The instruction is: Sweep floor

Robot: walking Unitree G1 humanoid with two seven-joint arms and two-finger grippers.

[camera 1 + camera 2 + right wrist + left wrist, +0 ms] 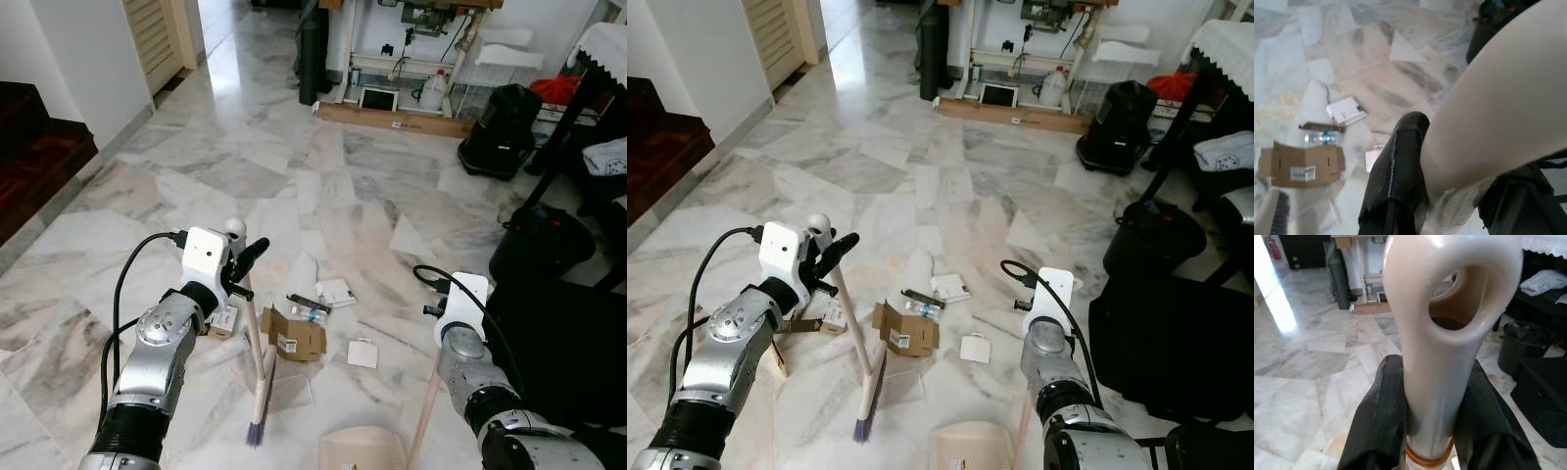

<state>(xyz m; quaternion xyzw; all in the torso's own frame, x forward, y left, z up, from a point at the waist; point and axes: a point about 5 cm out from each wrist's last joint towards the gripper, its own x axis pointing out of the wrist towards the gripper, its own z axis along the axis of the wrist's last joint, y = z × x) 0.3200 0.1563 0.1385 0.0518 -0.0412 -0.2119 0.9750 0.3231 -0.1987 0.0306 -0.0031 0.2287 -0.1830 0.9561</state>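
Observation:
My left gripper (245, 264) is shut on the top of a cream broom handle (1449, 333), just below its hanging loop. The handle slants down to purple bristles (257, 429) resting on the marble floor. My right gripper (1449, 196) is shut on the cream dustpan handle (1498, 107), and the dustpan (362, 450) sits on the floor between my arms. Litter lies ahead of the broom: a flattened cardboard box (294, 335), a plastic bottle (312, 313), a white booklet (336, 292), a small white card (362, 352) and a small carton (223, 319).
A large black bag (558, 333) stands close at my right, with a black bin (544, 245) behind it. Another black bag (500, 132), a wooden plank (392, 119) and a cluttered table lie at the back. A dark step (39, 157) rises at the left.

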